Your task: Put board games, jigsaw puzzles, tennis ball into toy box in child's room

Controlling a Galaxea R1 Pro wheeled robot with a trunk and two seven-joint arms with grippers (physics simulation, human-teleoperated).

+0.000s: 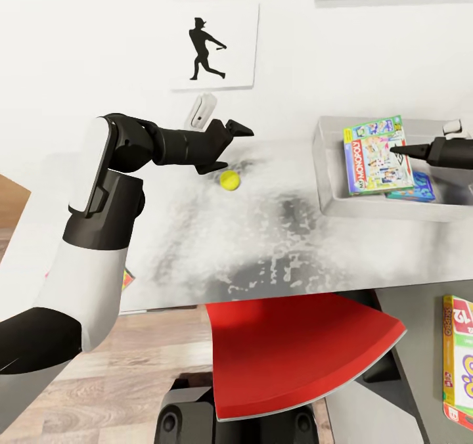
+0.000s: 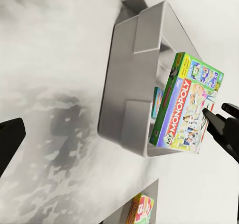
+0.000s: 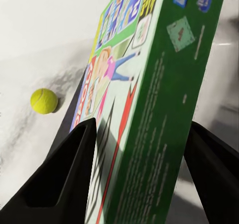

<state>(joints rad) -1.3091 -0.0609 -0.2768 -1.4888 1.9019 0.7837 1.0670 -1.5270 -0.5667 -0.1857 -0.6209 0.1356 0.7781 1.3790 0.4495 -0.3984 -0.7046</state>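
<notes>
The green-white-red cardboard "My Monopoly" board game box (image 1: pixel 378 155) is held above the shallow light-grey toy box (image 1: pixel 326 168), at about two o'clock in the head view, with the right claw (image 1: pixel 397 148) pinching it by one edge. In the right wrist view both black fingers (image 3: pixel 64 176) are seen either side of the green flank of the box, which is judged to be the reason it stands tilted over the bin, not flat: it is being lowered in. A smaller blue board game box (image 1: pixel 414 188) already lies inside, partly under the Monopoly box.

The small yellow-green tennis ball (image 1: pixel 230 180) rests on the mottled light-grey desk (image 1: pixel 263 240), well apart from the bin, near twelve o'clock. The left claw (image 1: pixel 231 147) hovers just above it with its fingers spread, apparently made ready for the ball.

A long "Skip-Bo" game box (image 1: pixel 458 358) lies on the dark-grey section at four o'clock; its lettering is cut by the frame. "MY MONOPOLY" is clearly read in the left wrist view.
</notes>
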